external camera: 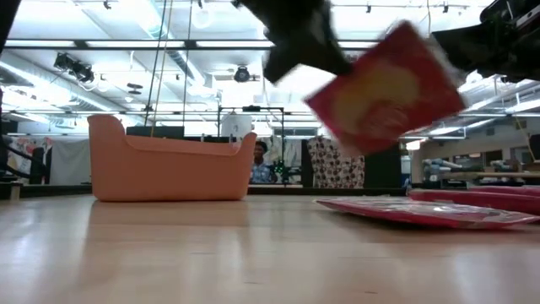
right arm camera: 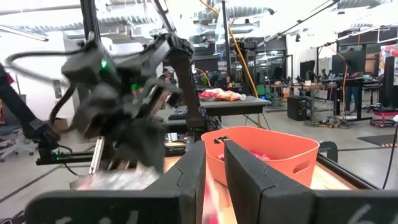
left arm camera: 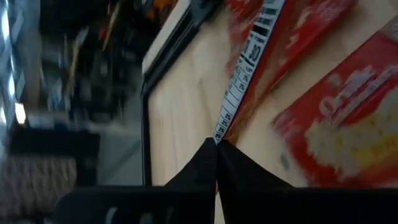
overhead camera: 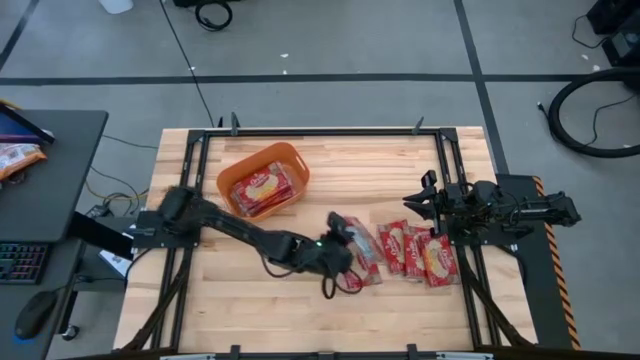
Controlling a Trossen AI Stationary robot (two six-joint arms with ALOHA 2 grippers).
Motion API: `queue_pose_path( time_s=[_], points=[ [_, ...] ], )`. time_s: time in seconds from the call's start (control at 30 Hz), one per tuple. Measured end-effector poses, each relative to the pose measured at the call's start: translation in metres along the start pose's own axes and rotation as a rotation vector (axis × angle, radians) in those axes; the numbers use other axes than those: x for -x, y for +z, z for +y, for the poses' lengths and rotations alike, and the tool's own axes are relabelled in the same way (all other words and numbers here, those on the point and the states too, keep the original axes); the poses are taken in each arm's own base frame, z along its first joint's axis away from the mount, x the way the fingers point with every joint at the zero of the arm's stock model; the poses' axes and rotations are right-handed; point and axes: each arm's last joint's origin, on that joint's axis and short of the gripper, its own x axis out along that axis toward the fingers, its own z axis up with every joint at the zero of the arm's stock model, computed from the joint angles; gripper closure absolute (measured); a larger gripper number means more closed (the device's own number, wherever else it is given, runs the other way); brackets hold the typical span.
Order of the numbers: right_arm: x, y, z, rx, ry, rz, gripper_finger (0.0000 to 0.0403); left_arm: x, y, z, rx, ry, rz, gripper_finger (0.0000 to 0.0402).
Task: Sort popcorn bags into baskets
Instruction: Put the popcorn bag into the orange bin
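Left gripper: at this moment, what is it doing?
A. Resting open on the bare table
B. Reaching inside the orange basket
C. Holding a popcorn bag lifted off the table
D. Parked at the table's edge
C: in the low view a popcorn bag hangs tilted above the table, and the left gripper has its fingers pinched on the bag's edge, away from the basket.

A grey floor (overhead camera: 330, 45) marked with dark lines surrounds the wooden table (overhead camera: 250, 300). A dark desk (overhead camera: 55, 160) carries a keyboard (overhead camera: 20, 262). Overhead, strip lights (external camera: 101, 44) brighten the open workshop.
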Motion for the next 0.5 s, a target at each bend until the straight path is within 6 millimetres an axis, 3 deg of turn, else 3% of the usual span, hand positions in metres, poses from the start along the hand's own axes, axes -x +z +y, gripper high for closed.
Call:
queue_pose_path(
  time_s=[0.23, 0.5],
  points=[
    [0.0, 0.0, 0.0, 0.0, 0.0, -0.002, 0.0337, 0.029, -0.043, 0.048, 0.261, 0.059, 0.301, 0.0396],
    [0.0, 0.001, 0.0, 0.0, 0.001, -0.008, 0.0337, 0.059, -0.085, 0.076, 0.488, 0.111, 0.563, 0.0397]
  ],
)
